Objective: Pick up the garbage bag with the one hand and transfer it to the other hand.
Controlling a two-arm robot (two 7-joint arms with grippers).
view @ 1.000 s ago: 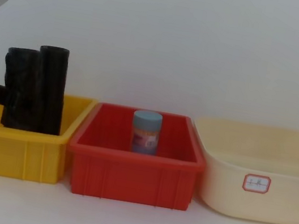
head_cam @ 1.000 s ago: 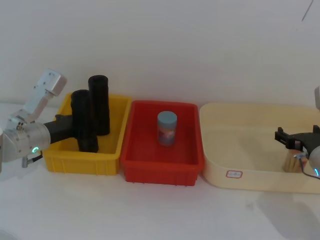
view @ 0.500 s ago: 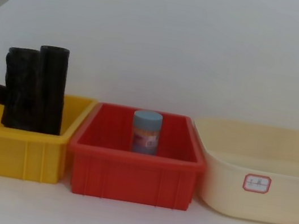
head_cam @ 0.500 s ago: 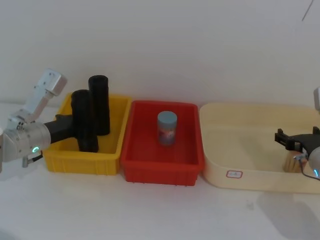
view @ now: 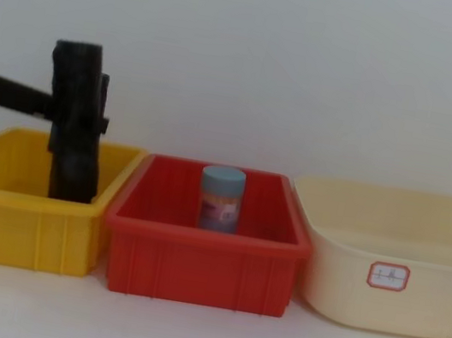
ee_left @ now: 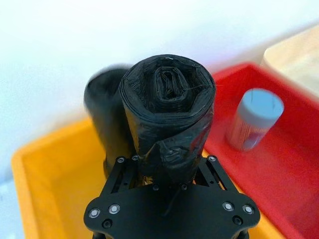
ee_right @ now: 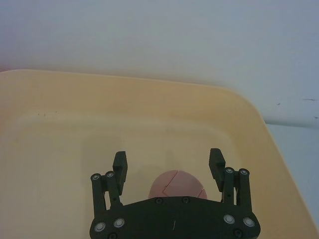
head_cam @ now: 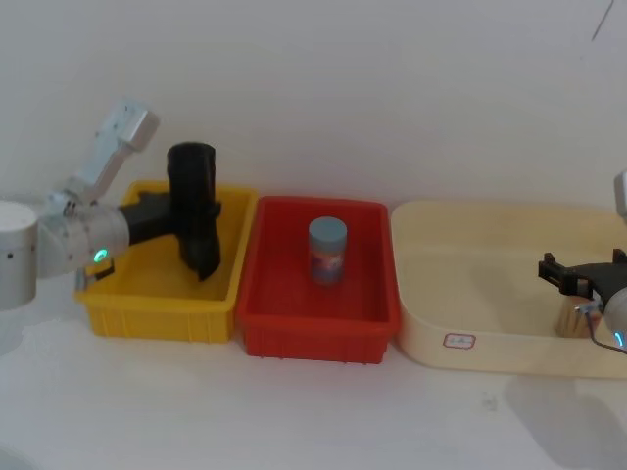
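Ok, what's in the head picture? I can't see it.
The left hand grips a black garbage bag in a yellow bin. A jar stands in the red bin, and the open right hand hovers over a cream tub.

Left gripper (head_cam: 201,209) clenched, right gripper (ee_right: 168,160) spread.

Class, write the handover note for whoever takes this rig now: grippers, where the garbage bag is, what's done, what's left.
Left gripper: shut on the garbage bag, whose lower end is inside the yellow bin.
Right gripper: open, over the cream tub, far from the bag.
Done: bag grasped.
To do: carry it across, let the right gripper close on it, then release the left.
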